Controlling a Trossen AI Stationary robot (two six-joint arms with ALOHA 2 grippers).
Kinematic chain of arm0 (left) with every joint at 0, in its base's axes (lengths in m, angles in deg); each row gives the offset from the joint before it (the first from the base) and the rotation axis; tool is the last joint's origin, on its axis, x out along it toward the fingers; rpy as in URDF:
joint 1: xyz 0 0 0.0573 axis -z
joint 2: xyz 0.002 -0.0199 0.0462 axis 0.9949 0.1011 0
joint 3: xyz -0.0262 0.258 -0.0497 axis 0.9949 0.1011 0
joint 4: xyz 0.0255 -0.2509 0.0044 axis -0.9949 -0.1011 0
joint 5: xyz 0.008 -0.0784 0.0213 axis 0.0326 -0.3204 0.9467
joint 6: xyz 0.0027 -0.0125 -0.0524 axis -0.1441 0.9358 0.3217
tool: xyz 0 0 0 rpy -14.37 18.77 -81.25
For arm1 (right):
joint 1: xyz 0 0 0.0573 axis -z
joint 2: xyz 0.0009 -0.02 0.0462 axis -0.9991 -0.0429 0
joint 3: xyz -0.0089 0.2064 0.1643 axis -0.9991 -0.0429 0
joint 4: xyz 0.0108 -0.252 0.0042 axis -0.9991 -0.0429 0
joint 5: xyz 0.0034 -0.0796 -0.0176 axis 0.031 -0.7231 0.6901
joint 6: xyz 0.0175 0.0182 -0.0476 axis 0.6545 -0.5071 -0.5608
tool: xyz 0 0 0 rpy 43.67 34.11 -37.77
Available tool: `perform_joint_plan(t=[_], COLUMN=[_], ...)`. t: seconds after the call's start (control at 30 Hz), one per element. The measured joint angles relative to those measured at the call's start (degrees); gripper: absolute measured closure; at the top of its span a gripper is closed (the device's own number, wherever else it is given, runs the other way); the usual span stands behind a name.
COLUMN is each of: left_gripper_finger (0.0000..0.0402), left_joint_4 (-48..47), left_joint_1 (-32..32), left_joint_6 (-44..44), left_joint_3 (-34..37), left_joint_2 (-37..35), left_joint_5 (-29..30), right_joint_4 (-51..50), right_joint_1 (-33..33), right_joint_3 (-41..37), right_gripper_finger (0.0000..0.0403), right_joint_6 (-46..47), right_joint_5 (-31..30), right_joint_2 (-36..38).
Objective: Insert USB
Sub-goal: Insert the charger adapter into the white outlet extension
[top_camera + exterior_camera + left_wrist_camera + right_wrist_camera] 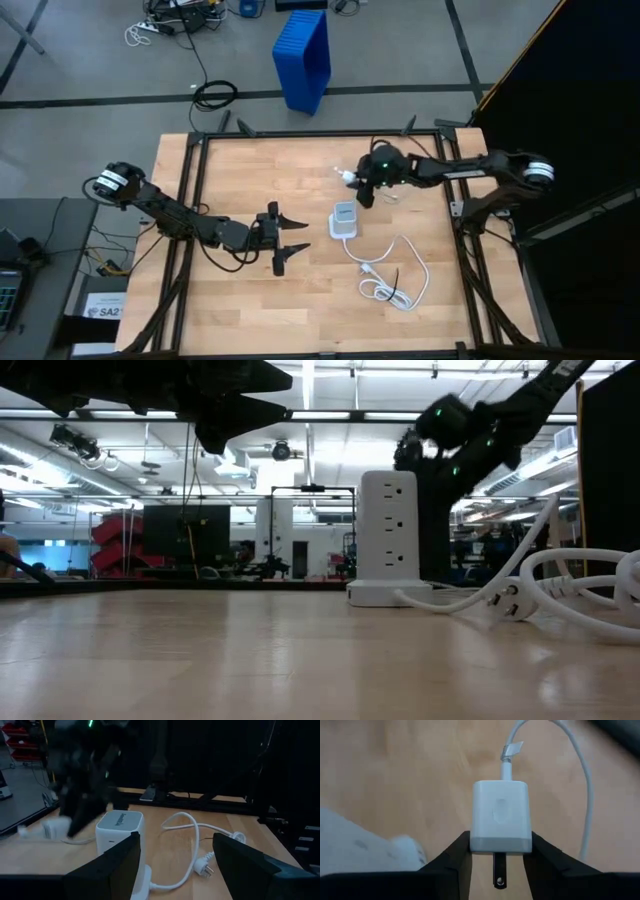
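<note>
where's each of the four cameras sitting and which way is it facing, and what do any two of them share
High view: overhead, facing straight down on the table; both arms show, left gripper open, right gripper over the far side.
Low view: at table-top height, facing level across to the room; dark arm parts hang from above.
Left wrist view: on the left arm, facing the power strip; its two fingers show.
Right wrist view: on the right arm, facing down on the wood; its fingers clamp the white charger block.
Shared: high, low and left wrist views all show the power strip and its thick white cord.
</note>
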Motion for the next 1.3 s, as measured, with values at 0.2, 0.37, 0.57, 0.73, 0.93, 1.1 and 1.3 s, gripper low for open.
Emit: perform_joint_plan(t=[0.2,0.37,0.57,0.73,0.93,1.1,1.3], left_gripper_finger=[0.0168,0.0168,0.0168,0.0168,0.0168,0.0168,0.0168], left_joint_4=[0.0,0.3,0.5,0.5,0.7,2.9,-0.1], left_joint_1=[0.0,0.0,-0.3,-1.1,-1.1,0.1,3.6], left_joint_6=[0.0,0.0,0.0,-0.2,-8.1,-15.4,-28.3], left_joint_3=[0.0,0.0,0.0,0.0,0.0,0.0,-0.1], left_joint_2=[0.0,0.0,0.0,0.0,0.0,0.0,0.0], left_joint_5=[0.0,0.0,0.0,0.0,0.0,1.1,4.7], right_joint_4=[3.0,6.8,4.9,3.4,-2.4,-8.4,-11.6], right_joint_1=[-2.3,-6.0,-10.4,-12.9,-14.6,-15.6,-17.1], right_joint_3=[0.0,0.1,2.8,8.3,16.3,22.7,28.3], right_gripper_finger=[0.0292,0.0292,0.0292,0.0292,0.0292,0.0292,0.0292], right_joint_6=[2.4,4.1,3.5,2.1,1.3,0.4,-0.5], right_joint_5=[0.0,0.0,-2.6,-2.2,0.3,1.0,5.5], right_joint_2=[10.9,15.1,12.3,6.5,-2.7,-11.2,-18.7])
